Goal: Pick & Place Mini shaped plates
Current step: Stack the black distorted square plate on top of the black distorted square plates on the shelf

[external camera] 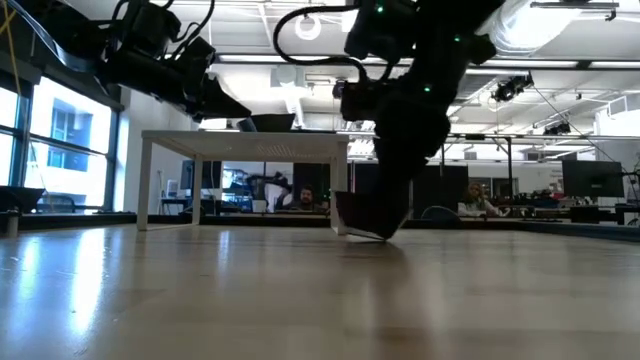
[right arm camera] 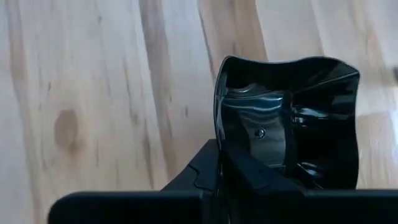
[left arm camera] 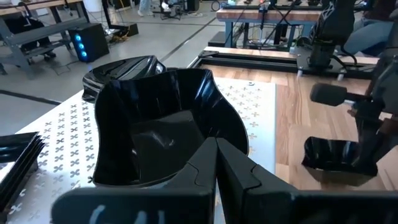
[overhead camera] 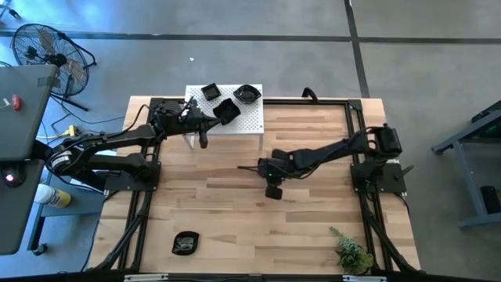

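Observation:
Several glossy black mini plates show. Two rest flat on the white perforated platform (overhead camera: 249, 119): one (overhead camera: 209, 92) at its far left, one (overhead camera: 247, 94) at its far right. My left gripper (left arm camera: 216, 148) is shut on a third, wavy-rimmed plate (left arm camera: 158, 127) over the platform's middle (overhead camera: 227, 111). Near the table's middle, my right gripper (right arm camera: 221, 152) is shut on another plate (right arm camera: 292, 118), which the high view shows too (overhead camera: 274, 190). A further plate (overhead camera: 185, 243) lies flat near the table's near edge. My left gripper pinches the wavy plate's rim (left arm camera: 208, 134) on the side nearest the arm, coming from the table's left, slanting down. The plate lies bowl-up over the platform; whether it is lifted clear cannot be told. My right gripper pinches the other plate's rim (right arm camera: 227, 134) from above, pointing down. The plate hangs tilted on edge below the fingers, its lower edge (external camera: 375, 234) down at the tabletop.
A stack of flat black plates (left arm camera: 18, 155) sits on the platform beside the left gripper. A small green plant (overhead camera: 352, 252) stands at the table's near right corner. A black frame runs along the table's edges. Bare wood lies between the platform and the near edge.

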`<state>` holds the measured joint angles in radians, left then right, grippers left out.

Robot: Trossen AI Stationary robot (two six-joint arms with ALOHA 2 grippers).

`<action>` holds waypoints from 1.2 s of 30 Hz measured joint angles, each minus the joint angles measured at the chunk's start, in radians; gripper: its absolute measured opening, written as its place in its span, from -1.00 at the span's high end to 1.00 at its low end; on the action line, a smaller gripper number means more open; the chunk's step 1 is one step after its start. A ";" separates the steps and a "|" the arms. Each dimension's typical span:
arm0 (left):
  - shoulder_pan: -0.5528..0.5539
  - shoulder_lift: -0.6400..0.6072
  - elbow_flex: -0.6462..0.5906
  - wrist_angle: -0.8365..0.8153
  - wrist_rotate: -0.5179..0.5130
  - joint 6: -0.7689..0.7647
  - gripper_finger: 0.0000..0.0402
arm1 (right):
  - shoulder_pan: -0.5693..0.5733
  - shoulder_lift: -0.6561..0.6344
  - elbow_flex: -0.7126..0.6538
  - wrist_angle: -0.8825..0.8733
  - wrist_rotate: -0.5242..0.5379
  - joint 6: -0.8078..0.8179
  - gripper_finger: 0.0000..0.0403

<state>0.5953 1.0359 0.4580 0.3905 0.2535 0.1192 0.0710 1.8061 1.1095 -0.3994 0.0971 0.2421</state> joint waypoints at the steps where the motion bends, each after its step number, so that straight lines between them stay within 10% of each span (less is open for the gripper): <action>1: 0.000 0.000 0.000 -0.004 0.000 0.000 1.00 | -0.001 0.004 0.005 0.004 0.001 -0.007 0.91; 17: 0.000 0.000 0.002 0.013 -0.002 -0.023 1.00 | 0.003 -0.155 0.051 -0.120 0.136 -0.015 0.32; 27: 0.000 0.000 0.002 0.078 -0.013 -0.021 1.00 | 0.003 -0.286 -0.026 -0.196 0.210 -0.021 0.40; 36: 0.000 -0.013 0.001 0.140 0.004 -0.018 1.00 | -0.016 -0.426 -0.347 0.147 0.165 0.024 0.64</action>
<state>0.5953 1.0229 0.4591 0.5306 0.2577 0.1013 0.0548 1.3804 0.7624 -0.2523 0.2616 0.2664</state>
